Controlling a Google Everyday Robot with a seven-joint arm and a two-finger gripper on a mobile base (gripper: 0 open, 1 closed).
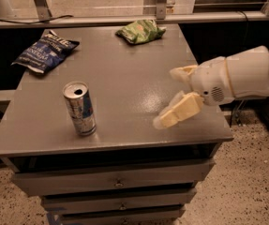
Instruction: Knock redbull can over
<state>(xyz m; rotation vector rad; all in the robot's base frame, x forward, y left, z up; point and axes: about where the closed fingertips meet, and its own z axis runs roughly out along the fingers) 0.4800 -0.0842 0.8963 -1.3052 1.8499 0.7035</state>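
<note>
No legible text noted.
Lettering on dark blue crinkled snack bag (45, 53) unreadable; cream two-finger gripper (167, 97) held spread above grey tabletop (124, 78), right side.

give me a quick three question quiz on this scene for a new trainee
1. True or false: the redbull can lies on its side.
2. Where is the gripper? A) above the front camera-right part of the table, apart from the can; B) clamped on the can; C) below the tabletop.
3. Which lies nearer the can: the dark blue snack bag or the green snack bag?

Key
1. False; it stands upright.
2. A.
3. The dark blue snack bag.
</note>
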